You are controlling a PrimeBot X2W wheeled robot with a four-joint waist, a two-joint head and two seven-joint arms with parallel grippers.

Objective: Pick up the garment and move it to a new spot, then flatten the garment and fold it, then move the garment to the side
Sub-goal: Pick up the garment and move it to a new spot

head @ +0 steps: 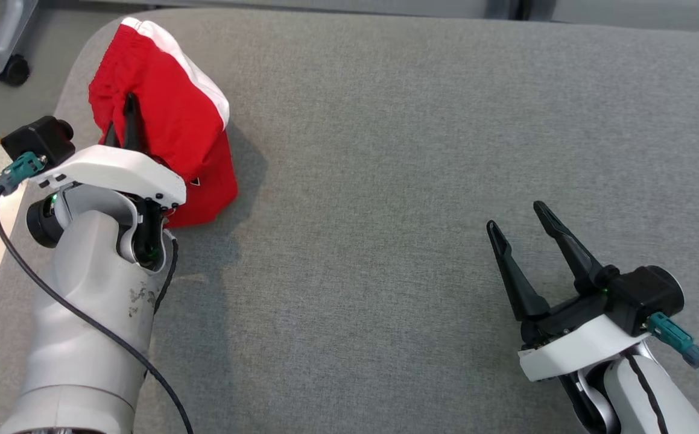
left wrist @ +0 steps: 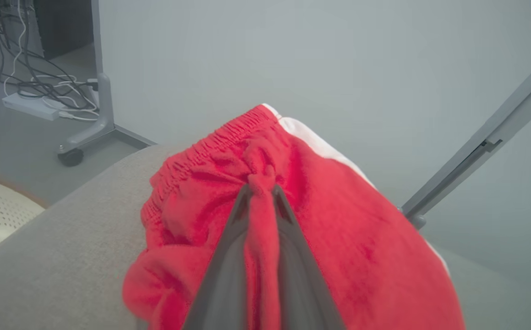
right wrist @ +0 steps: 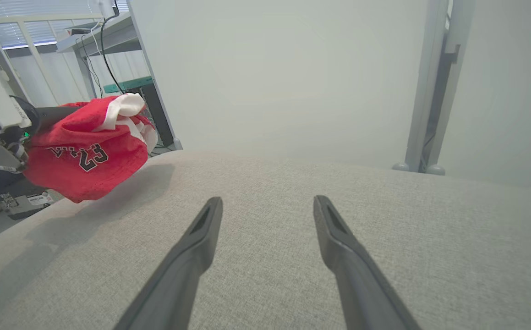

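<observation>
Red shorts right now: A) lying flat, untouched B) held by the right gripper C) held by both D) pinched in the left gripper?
D: the left gripper is shut on a bunched fold of the red shorts, while the right gripper stands open, apart.

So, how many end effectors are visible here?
2. The left end effector is at the far left, shut on the red shorts; the right end effector is at the lower right, open over the grey surface.
</observation>
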